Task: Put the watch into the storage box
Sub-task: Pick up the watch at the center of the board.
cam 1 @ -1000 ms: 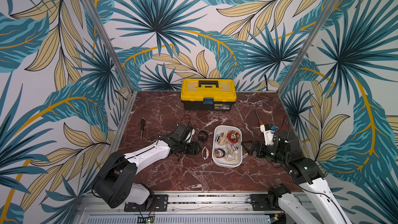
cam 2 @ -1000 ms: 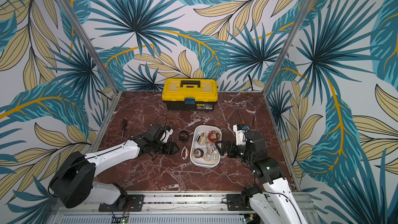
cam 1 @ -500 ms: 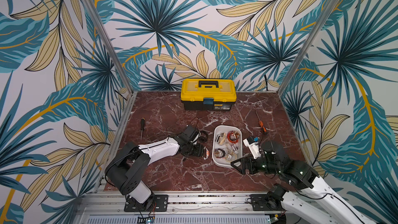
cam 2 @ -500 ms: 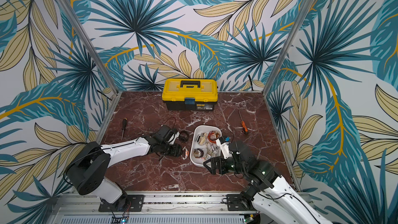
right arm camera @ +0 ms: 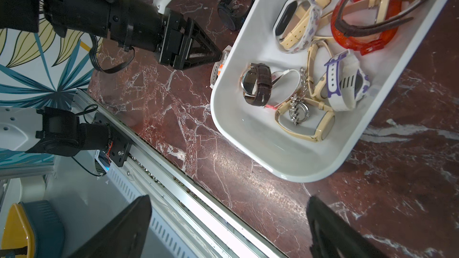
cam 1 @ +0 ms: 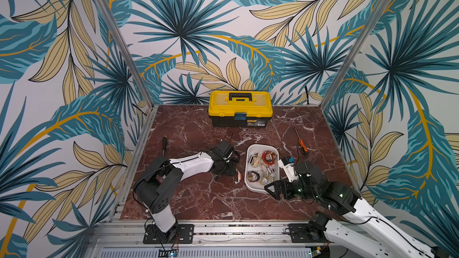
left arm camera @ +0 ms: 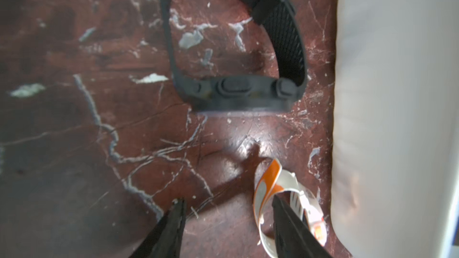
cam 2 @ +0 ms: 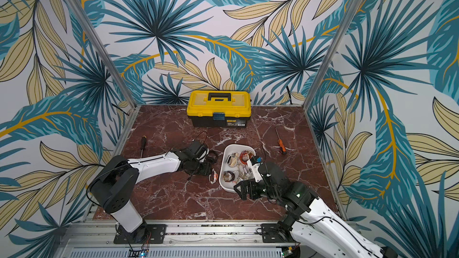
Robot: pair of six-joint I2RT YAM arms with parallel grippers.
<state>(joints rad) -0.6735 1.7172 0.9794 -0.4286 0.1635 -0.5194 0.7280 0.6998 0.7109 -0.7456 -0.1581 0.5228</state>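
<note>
The watch (left arm camera: 270, 178) lies against one finger of the left pincer (left arm camera: 227, 199)

— Any writing you can read?
— None. The toolbox (cam 1: 239, 109) has a pale sticker (cam 1: 253, 124) low on its front, but in both top views the print is too small for me.
— And the watches (right arm camera: 288, 21)?
— My right wrist view shows their faces. I find no legible digits or brand.
</note>
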